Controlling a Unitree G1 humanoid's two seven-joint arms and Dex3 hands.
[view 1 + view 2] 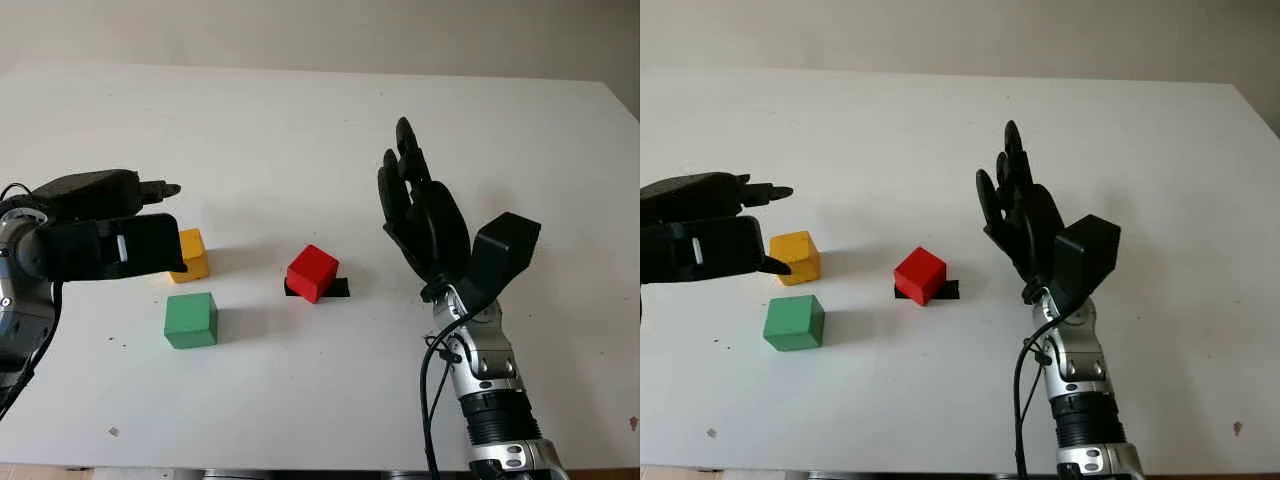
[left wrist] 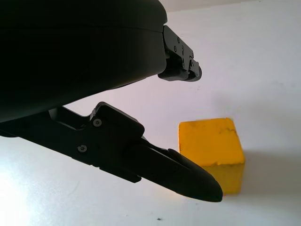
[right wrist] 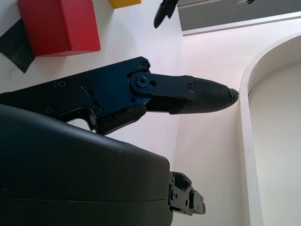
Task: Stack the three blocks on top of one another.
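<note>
All 3 blocks sit apart on the table (image 1: 300, 120), nothing stacked yet. The left hand (image 1: 110, 235), empty and uncurled, hovers just beside the yellow block (image 1: 191, 254), likely the first pick. It must straddle it and close. The right hand (image 1: 425, 215) waits open beside the red block (image 1: 312, 272); the green block (image 1: 190, 319) lies nearest.

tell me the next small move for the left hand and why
Probably ease the open left hand forward so its fingers close around the yellow wooden cube. That cube sits just ahead of the fingers, ungrasped. The green wooden cube and red wooden cube lie apart on the white table; the open right hand is raised beside the red one.
</note>
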